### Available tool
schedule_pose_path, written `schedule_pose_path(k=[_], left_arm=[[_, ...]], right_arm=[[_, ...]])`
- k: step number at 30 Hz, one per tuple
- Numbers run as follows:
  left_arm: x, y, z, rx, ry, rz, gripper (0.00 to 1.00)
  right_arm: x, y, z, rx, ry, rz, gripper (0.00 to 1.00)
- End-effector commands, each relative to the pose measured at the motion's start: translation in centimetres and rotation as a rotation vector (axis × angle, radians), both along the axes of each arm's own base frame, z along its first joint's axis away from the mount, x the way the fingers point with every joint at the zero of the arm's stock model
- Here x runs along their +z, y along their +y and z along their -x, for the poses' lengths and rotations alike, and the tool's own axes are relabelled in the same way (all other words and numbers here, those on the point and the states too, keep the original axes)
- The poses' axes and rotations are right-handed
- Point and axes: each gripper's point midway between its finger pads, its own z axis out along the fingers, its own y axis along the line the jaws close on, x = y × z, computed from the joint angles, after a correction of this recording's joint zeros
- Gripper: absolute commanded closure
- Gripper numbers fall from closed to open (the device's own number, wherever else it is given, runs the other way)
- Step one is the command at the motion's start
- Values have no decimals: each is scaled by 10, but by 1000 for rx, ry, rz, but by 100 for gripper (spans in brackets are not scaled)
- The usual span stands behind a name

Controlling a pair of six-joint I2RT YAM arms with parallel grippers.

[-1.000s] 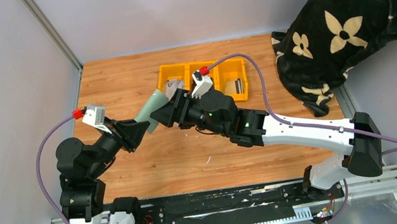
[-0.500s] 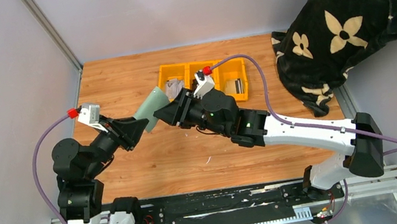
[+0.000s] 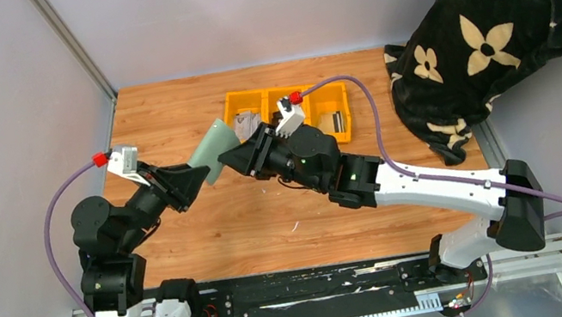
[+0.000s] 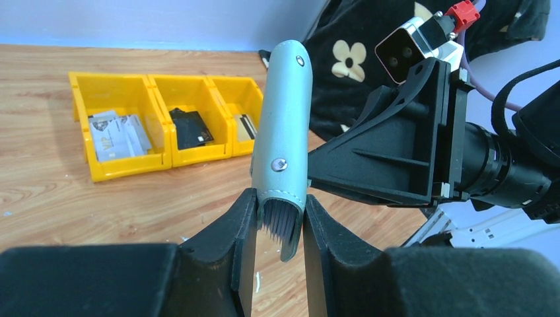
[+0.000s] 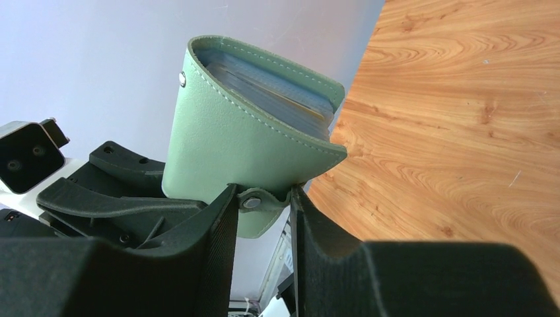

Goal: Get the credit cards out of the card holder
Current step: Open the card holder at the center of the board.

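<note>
Left wrist view: the left gripper (image 4: pixel 279 198) is clamped on the lower end of the sage-green stitched leather folding card holder (image 4: pixel 285 112). It stands upright between the fingers, with the grey edges of thin flat credit cards (image 4: pixel 277 221) showing in its open end. From the right wrist, the right gripper (image 5: pixel 263 195) pinches the holder's small snap-studded strap tab (image 5: pixel 253 205) (both pads look to be touching it), and the card stack sits packed inside the pocket. Overhead, the card holder hangs in the air between the two grippers, above the wooden table (image 3: pixel 210 223) and near the yellow three-compartment plastic bin (image 3: pixel 283 88). A black flower-patterned cloth (image 3: pixel 512 4) lies at the right.
</note>
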Motion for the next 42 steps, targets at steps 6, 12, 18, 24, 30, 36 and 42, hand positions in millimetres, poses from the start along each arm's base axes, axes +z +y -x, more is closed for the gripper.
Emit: schedule_pose_path(k=[6, 12, 18, 24, 30, 36, 42], left_arm=[[43, -12, 17, -92, -128, 37, 100], [46, -11, 16, -87, -121, 53, 100], [54, -12, 18, -90, -122, 73, 100], [63, -14, 24, -111, -125, 101, 100], [67, -19, 33, -153, -108, 125, 100], [73, -22, 40, -185, -98, 161, 100], [76, -23, 42, -191, -101, 169, 100]], right_arm=[[-6, -7, 7, 27, -52, -2, 100], [-1, -11, 18, 77, -122, -44, 100], [-1, -21, 33, 138, -186, -45, 47], [2, -32, 32, 118, -195, -41, 34], [27, -41, 33, 147, -272, -66, 33], [35, -40, 38, 202, -287, -85, 46], [35, -28, 46, 280, -269, -112, 61]])
